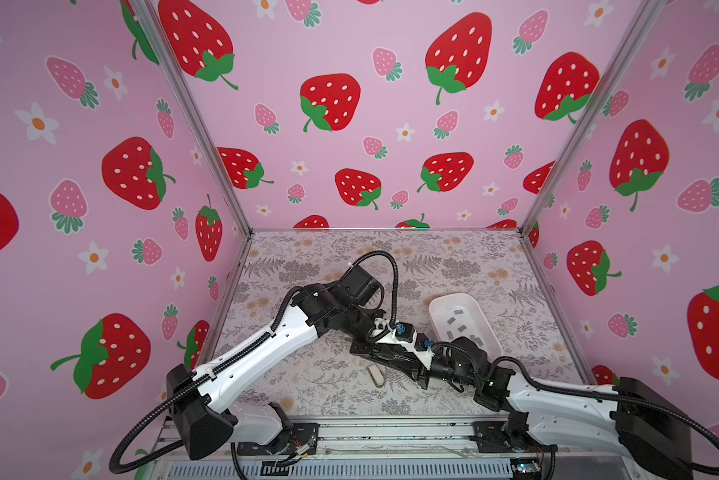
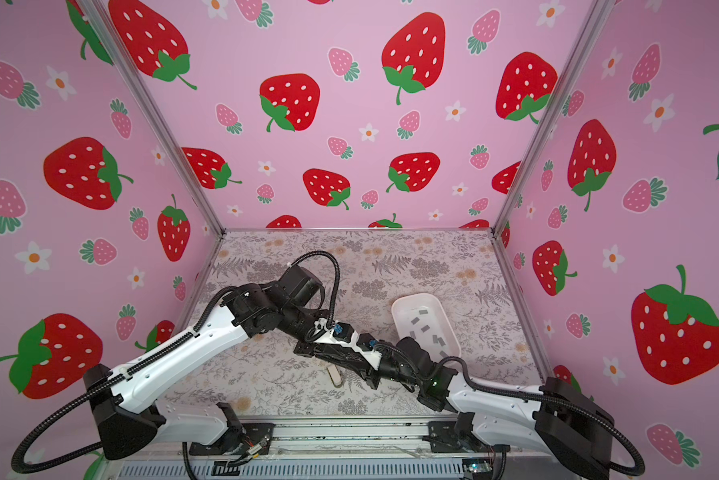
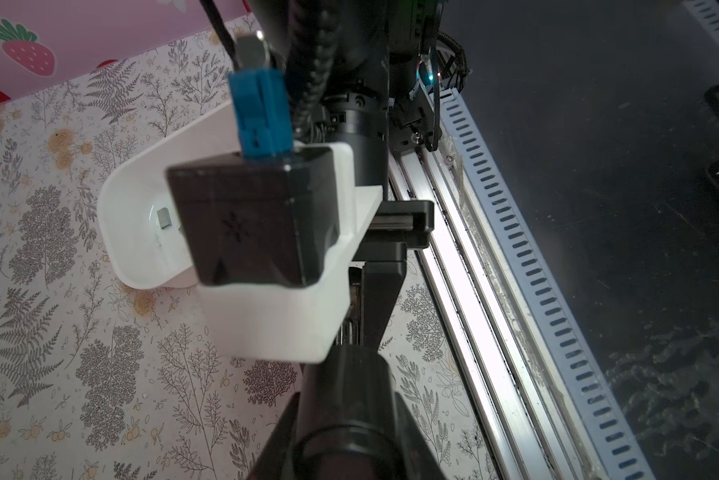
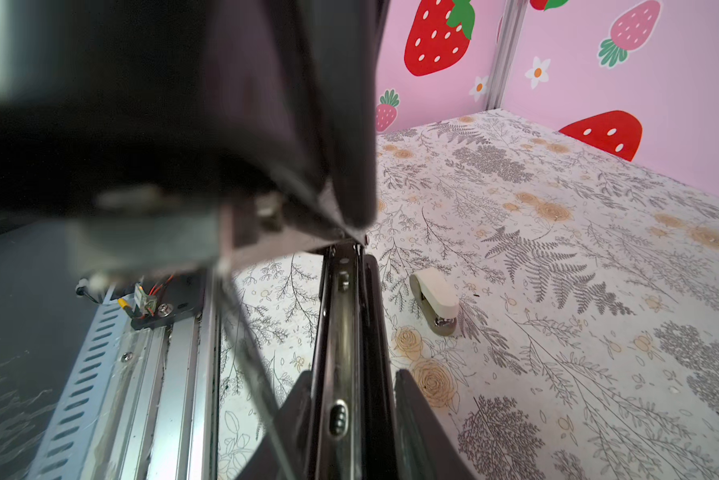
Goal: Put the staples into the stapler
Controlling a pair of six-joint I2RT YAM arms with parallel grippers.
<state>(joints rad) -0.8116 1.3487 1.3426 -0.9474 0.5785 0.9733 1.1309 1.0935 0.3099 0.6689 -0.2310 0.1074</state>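
- I am looking into a robot test booth in a lab, however cheerful the print makes it.
- The walls [image 1: 349, 124] are flat panels printed with strawberries, held in bare metal posts [image 1: 191, 116] and closing three sides.
- The table [image 1: 453, 257] is covered with flower-patterned paper.
- A left arm [image 1: 258, 357] and a right arm [image 1: 557, 403], both robot arms, are mounted on a metal rail [image 1: 391, 434] at the front edge.
- A slotted cable duct [image 1: 349, 471] runs along the rail, and loose wires [image 4: 147, 299] show at a bracket.

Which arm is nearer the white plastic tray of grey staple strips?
Right. The right arm has its dark wrist overlapping the near corner of the tray in both top views; the left arm reaches in from the left, ending short of it.
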